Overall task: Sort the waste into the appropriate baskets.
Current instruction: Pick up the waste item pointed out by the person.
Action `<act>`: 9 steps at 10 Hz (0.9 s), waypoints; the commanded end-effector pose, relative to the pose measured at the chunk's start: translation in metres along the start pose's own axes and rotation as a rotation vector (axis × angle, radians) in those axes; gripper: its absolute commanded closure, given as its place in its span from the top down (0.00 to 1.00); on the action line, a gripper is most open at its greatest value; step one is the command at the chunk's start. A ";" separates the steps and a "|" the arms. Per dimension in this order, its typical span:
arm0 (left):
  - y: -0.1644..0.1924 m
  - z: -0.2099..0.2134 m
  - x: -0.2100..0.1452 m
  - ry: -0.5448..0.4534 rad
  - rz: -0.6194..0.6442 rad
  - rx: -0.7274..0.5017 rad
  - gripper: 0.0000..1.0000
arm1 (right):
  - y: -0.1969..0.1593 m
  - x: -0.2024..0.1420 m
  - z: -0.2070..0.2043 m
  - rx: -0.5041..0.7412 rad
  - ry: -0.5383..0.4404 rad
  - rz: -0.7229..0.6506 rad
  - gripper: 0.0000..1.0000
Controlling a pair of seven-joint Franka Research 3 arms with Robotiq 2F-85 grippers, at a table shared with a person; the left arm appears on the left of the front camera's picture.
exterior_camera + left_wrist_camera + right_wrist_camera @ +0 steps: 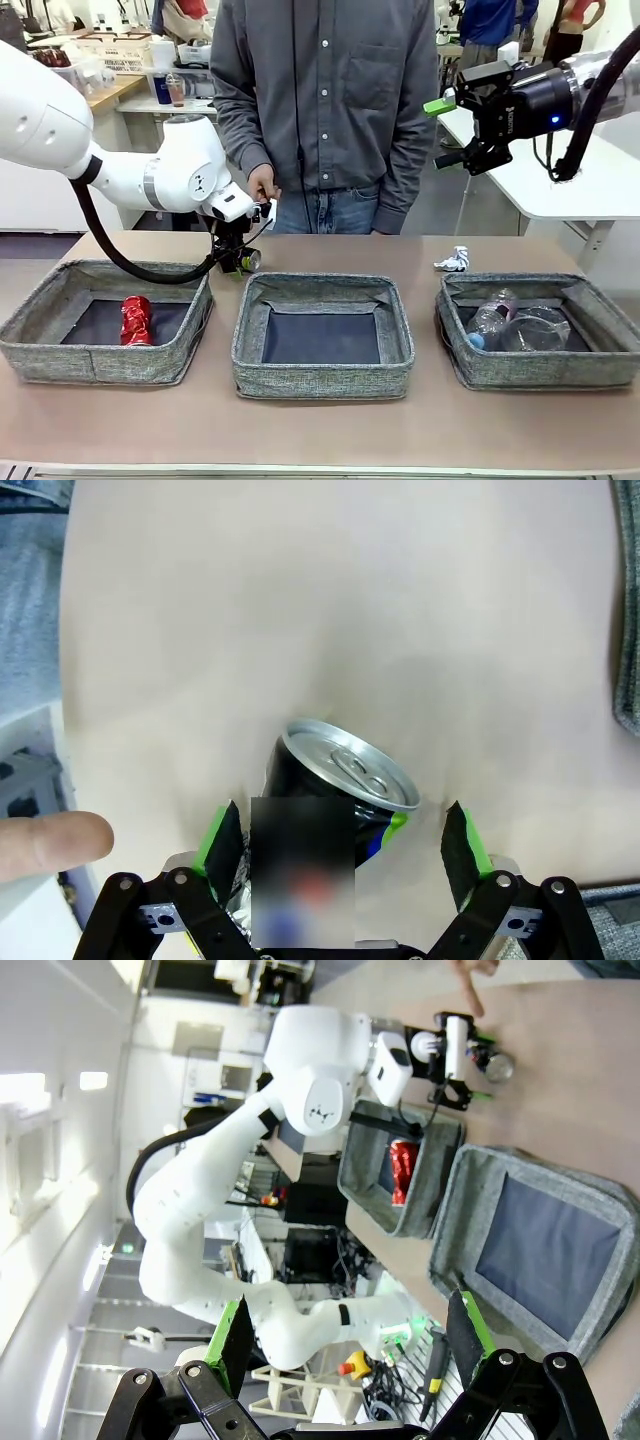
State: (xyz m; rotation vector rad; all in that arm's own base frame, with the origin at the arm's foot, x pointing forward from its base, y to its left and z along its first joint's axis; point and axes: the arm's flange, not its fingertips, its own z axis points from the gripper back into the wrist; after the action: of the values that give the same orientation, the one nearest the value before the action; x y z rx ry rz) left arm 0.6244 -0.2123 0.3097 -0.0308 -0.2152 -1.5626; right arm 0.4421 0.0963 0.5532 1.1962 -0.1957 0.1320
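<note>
Dark blue soda can [345,765] with a silver pull-tab lid sits on the tan table [320,440], behind the gap between the left and middle baskets. My left gripper [343,820] straddles it, the green pads spread wide and released. On one side I see bare table between pad and can; the other side is blurred, so I cannot tell whether it touches. A person's fingertip [50,845] hovers just beside that pincer.

I count three grey woven-fabric baskets with soft folded rims and dark flat bottoms, set in a row along the near edge. The left one [100,360] holds one crushed red can [136,320]. The middle one [320,378] shows only its dark floor. The right one [540,370] holds one clear plastic bottle [490,320] and one clear plastic cup [540,330], lying side by side. One crumpled white-and-blue wrapper [453,261] lies on the table just behind that basket.

My right gripper [443,132] hangs high over the far right corner, jaws released, well apart from everything, with open table around the wrapper.
</note>
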 end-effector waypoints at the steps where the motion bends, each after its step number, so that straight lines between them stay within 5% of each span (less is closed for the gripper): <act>1: 0.003 0.004 -0.003 -0.004 -0.013 -0.017 0.40 | 0.003 0.001 0.001 -0.014 -0.001 -0.015 1.00; 2: 0.003 0.003 -0.003 -0.002 -0.013 -0.018 0.40 | 0.003 0.001 0.001 -0.014 -0.001 -0.015 1.00; 3: 0.002 0.003 -0.003 -0.005 -0.015 -0.020 0.00 | 0.003 0.001 0.001 -0.014 -0.001 -0.015 1.00; 4: 0.002 0.003 -0.003 -0.004 -0.014 -0.019 0.34 | 0.003 0.001 0.001 -0.014 -0.001 -0.015 1.00; 5: 0.002 0.004 -0.003 -0.008 -0.014 -0.023 0.00 | 0.003 0.001 0.001 -0.014 -0.001 -0.015 1.00; 9: 0.001 0.006 -0.002 -0.017 -0.002 -0.016 0.00 | 0.003 0.001 0.001 -0.014 -0.001 -0.015 1.00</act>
State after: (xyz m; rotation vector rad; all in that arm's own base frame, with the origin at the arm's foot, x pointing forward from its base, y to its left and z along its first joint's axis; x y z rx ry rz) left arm 0.6264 -0.2122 0.3147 -0.0384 -0.2070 -1.5620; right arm 0.4421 0.0962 0.5532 1.1962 -0.1956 0.1319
